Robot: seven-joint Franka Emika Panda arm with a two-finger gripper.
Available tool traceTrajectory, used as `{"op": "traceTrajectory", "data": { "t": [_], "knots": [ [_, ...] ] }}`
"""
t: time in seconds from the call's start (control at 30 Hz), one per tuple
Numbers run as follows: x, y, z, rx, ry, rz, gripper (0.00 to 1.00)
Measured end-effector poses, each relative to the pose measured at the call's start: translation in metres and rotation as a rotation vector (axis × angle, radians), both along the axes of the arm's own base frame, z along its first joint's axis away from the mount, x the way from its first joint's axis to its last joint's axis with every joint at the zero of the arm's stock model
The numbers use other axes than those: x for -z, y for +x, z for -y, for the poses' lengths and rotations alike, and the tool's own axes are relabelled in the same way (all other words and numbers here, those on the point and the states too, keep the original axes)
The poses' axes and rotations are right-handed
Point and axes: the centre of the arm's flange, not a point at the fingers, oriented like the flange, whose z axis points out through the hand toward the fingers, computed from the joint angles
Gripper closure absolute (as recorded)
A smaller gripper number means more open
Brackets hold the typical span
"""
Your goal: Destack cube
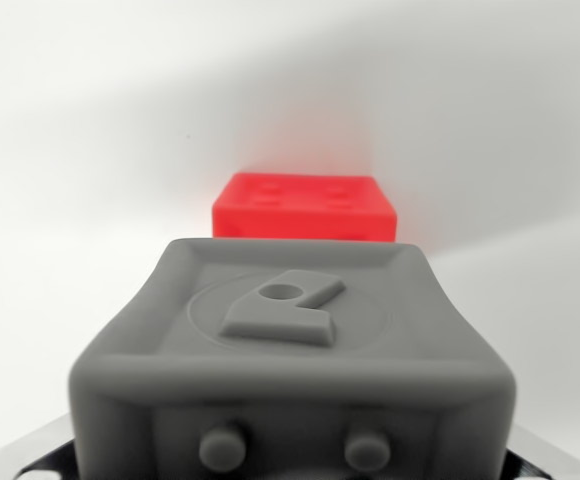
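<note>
Grey block (295, 360) up close, raised emblem, red cube (305, 207) behind

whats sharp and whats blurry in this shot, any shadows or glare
In the wrist view, the grey moulded cube in the gripper fills the foreground, soft at its near edge; the red plastic cube behind is slightly blurred with a reddish glow above it; a broad soft shadow crosses the white surface; no harsh glare.

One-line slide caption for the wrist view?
Grey cube in the gripper fills the foreground; red cube sits just beyond on a white surface.
</note>
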Motion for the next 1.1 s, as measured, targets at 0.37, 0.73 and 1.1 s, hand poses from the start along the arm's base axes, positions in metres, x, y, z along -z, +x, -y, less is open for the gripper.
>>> {"op": "traceTrajectory", "data": {
  "t": [0.37,0.73,1.1],
  "knots": [
    [-0.031,0.000,0.000,0.000,-0.001,0.002,1.00],
    [-0.047,-0.006,0.005,0.006,-0.003,-0.001,1.00],
    [-0.041,-0.019,0.021,0.034,-0.005,-0.003,1.00]
  ]
}}
